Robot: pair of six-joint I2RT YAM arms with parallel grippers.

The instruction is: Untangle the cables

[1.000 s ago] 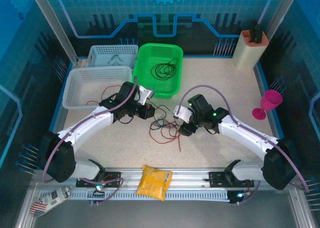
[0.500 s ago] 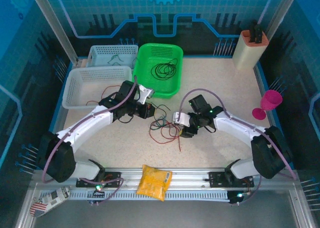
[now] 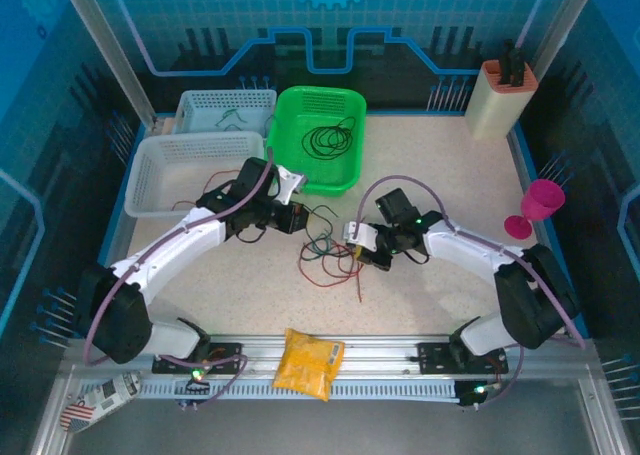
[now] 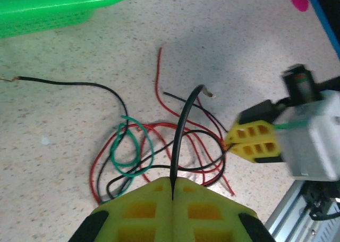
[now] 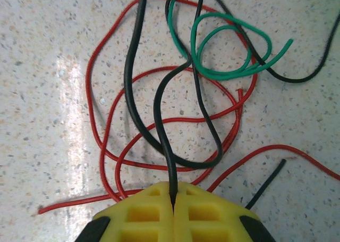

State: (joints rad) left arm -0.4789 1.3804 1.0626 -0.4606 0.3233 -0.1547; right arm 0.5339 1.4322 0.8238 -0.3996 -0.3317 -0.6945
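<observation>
Now, right gripper: newly clamped on a black cable.
Left gripper: pinching a black strand.
Cables: ready to pull apart.

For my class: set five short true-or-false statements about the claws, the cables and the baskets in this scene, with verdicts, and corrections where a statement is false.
1. The left claw is shut on a black cable. True.
2. The right claw hangs open above the tangle. False: it is shut on a black cable as well.
3. The green basket holds a coiled black cable. True.
4. The yellow bag lies inside the green basket. False: it lies on the rail at the near edge.
5. A green cable is part of the tangle. True.
</observation>
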